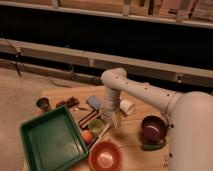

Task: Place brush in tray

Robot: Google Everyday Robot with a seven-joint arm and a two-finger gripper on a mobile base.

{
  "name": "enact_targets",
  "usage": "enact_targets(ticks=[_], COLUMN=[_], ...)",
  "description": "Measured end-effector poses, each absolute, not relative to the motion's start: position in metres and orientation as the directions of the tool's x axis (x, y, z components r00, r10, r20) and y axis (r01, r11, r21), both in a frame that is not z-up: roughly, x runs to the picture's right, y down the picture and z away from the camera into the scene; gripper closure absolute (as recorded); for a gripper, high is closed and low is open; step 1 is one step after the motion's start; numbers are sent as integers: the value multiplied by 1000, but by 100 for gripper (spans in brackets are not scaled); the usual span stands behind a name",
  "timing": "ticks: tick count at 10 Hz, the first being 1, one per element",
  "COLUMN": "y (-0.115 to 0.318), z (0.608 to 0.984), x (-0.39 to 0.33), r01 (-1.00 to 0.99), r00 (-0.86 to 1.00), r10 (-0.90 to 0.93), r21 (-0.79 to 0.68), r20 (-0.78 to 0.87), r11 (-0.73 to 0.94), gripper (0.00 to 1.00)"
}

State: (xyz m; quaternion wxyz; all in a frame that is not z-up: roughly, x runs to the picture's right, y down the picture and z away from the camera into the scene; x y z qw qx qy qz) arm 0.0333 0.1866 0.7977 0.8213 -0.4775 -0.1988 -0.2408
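The brush [101, 134], a slim pale wooden stick, lies on the wooden table [132, 142] just off the right rim of the tray [36, 131], slanting from near the orange bowl [105, 157] up toward the gripper [113, 120]. It is outside the tray, on the tabletop between the tray's right edge and the gripper. Its dark end cannot be made out.

The white arm [140, 91] reaches in from the robot's bulky pale body [192, 132] at the right, runs leftward across the table to a rounded elbow joint, then drops straight down. The gripper hangs at the end of that vertical section, low over the table, just above and to the right of the brush's upper end. Whether its fingers are spread or pressed together cannot be told, nor whether they touch the brush.

The tray is a large, shallow, dark-green rectangle with a raised rim, set at an angle on the table's left front corner. The orange bowl, round and glossy, sits near the front edge just right of the tray. A small orange ball-like item [87, 136] rests beside the tray's rim, touching or nearly touching the brush. A dark flat object with red and white stripes [86, 119] lies behind it. A round maroon bowl [153, 128] stands well to the right, a white cup [126, 106] behind the gripper, and a small dark cup [44, 104] at the table's far left.
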Motion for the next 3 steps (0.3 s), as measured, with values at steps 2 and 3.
enact_targets(ticks=[2,3], y=[199,205], z=[801,803], x=[37,40], r01=[586,585], r00=[809,811], r10=[-234,-251], r21=[-702,-710], r20=[540,528], r11=[404,392], gripper=[20,20])
